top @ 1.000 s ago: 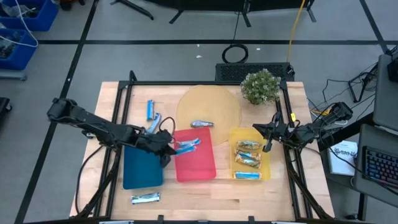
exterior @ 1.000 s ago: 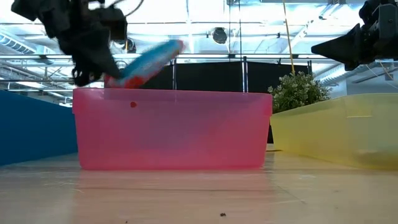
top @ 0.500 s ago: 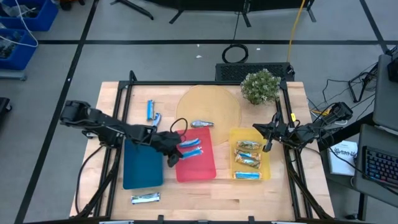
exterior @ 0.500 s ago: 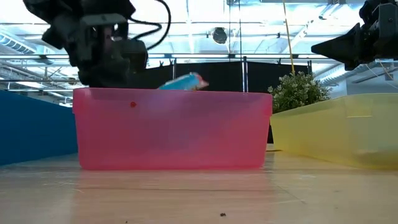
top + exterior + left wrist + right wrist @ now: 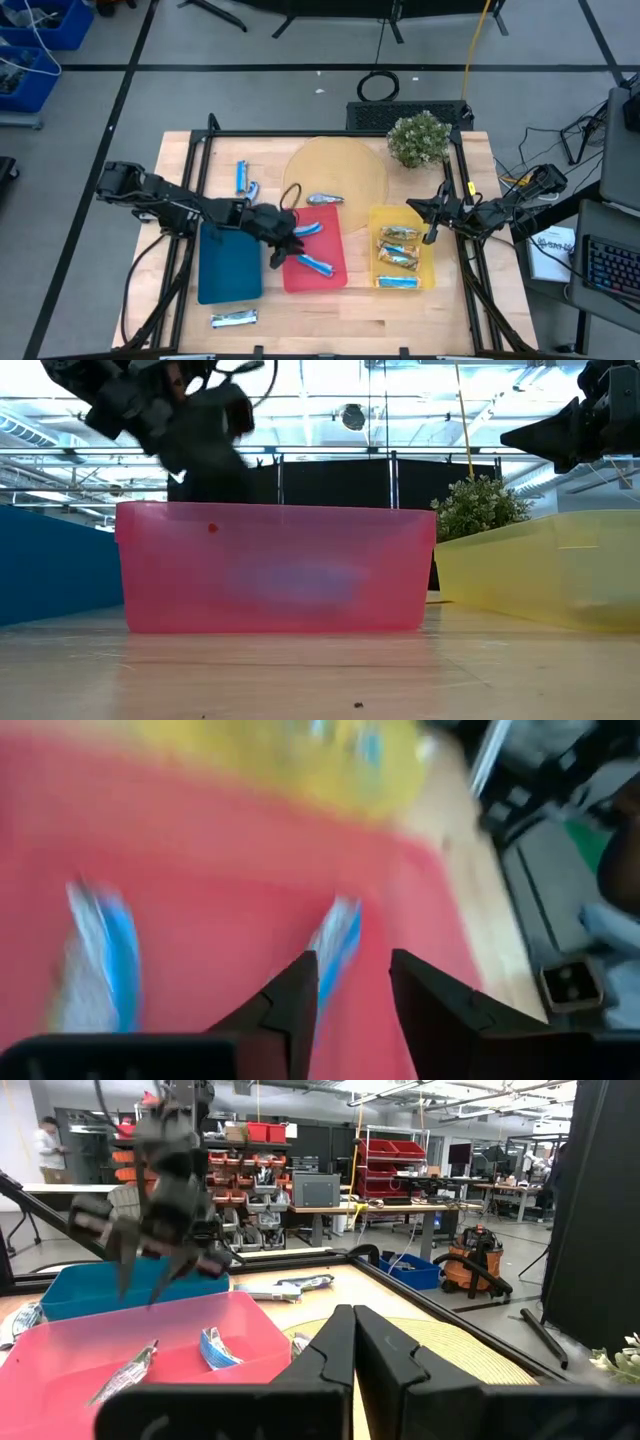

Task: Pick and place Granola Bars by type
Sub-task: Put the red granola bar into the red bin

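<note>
My left gripper [image 5: 285, 243] hangs open over the left part of the red tray [image 5: 335, 275], touching nothing; in the left wrist view its fingers [image 5: 352, 1005] stand apart above the tray floor. Two blue-and-silver granola bars lie flat in that tray, one farther back [image 5: 308, 229] and one toward the front [image 5: 315, 265]. Several brown-gold and blue bars [image 5: 398, 258] lie in the yellow tray [image 5: 428, 275]. My right gripper [image 5: 432, 232] waits shut at the yellow tray's right side. Loose bars lie on the table [image 5: 241, 177] [image 5: 234, 318] and on the tan disc [image 5: 325, 199].
A blue tray [image 5: 230, 262] lies left of the red one. A potted plant [image 5: 418, 138] stands at the far right of the table. The round tan disc [image 5: 335, 170] lies behind the trays. Bare wood shows along the near edge.
My left gripper has carried a blue-and-silver bar toward the table's right, above the red tray, then opened and let go. The bar has fallen and now lies flat in the front part of the red tray.
</note>
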